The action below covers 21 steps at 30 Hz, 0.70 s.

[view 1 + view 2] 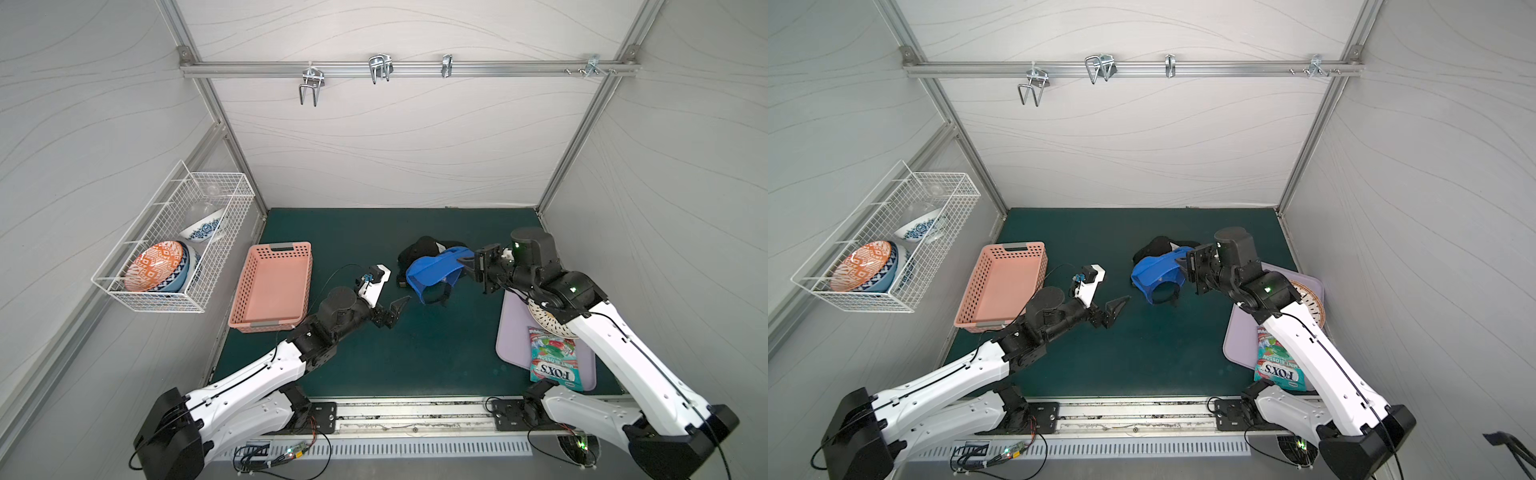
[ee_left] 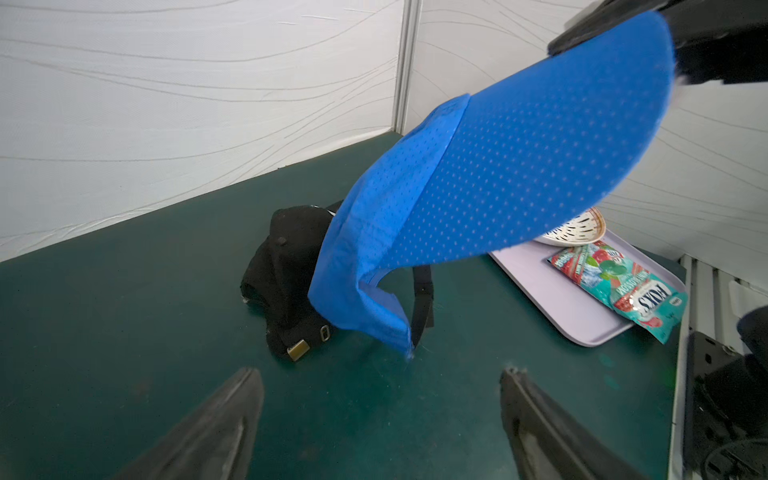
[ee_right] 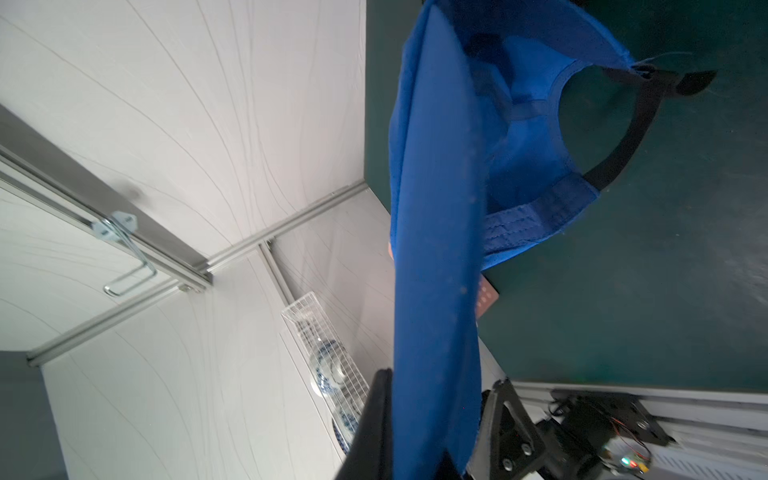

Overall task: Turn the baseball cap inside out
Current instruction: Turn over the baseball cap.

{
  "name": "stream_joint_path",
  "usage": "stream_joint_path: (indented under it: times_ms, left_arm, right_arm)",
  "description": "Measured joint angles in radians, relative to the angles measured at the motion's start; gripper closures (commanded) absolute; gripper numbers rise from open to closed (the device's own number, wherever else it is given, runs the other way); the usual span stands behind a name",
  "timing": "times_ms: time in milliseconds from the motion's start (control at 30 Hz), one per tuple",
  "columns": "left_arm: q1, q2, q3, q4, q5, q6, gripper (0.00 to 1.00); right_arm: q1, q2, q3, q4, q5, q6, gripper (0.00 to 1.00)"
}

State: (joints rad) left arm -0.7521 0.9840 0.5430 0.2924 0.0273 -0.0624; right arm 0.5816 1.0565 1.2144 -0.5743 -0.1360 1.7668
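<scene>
**Desk:** Where is the cap at the moment?

**Me:** I have the baseball cap (image 1: 432,270) over the mat (image 1: 436,353), hanging from the right gripper (image 1: 467,264). The fingers are clamped on the outer edge of the brim (image 2: 540,145). In the right wrist view the blue fabric runs straight between them. The crown (image 2: 365,270) droops below the brim. I cannot tell how far its lowest corner is from the mat, or whether it touches.

**Desk:** And your left side?

**Me:** The left gripper (image 2: 380,370) sits near the crown side of the cap but apart from it. Its fingers are spread wide with nothing between them.

**Desk:** So is it turned yet?

**Me:** I'd call it partly done at best. The crown is slack and folded, not domed. In the right wrist view I see the stitched sweatband (image 3: 536,224) and the black strap (image 3: 623,141) round the back opening. I cannot tell whether that is lining already turned outward or just a look into the cap.

**Desk:** What is left?

**Me:** As I judge it, I keep the brim pinned on the right and take hold of the crown with the left. Then I work the crown through the opening until the lining faces out all round. A black cap (image 1: 419,247) lies on the mat just behind the blue one, so I need to avoid catching that.
</scene>
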Motion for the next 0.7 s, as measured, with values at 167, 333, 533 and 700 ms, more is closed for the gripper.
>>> stream_joint_path:
  times_ms: [167, 333, 533, 700]
  left_arm:
    - [0.0, 0.138, 0.003, 0.12, -0.018, -0.078, 0.03]
    - [-0.004, 0.293, 0.046, 0.17, -0.025, -0.125, 0.03]
    - [-0.006, 0.413, 0.138, 0.274, -0.108, -0.171, 0.03]
    - [-0.005, 0.529, 0.217, 0.361, -0.167, -0.207, 0.03]
  right_arm:
    - [0.03, 0.001, 0.053, 0.029, 0.096, 0.064, 1.0]
    - [0.047, 0.002, 0.076, 0.063, 0.152, 0.091, 1.0]
    - [0.055, 0.002, 0.077, 0.081, 0.192, 0.115, 1.0]
    - [0.061, -0.007, 0.071, 0.095, 0.215, 0.13, 1.0]
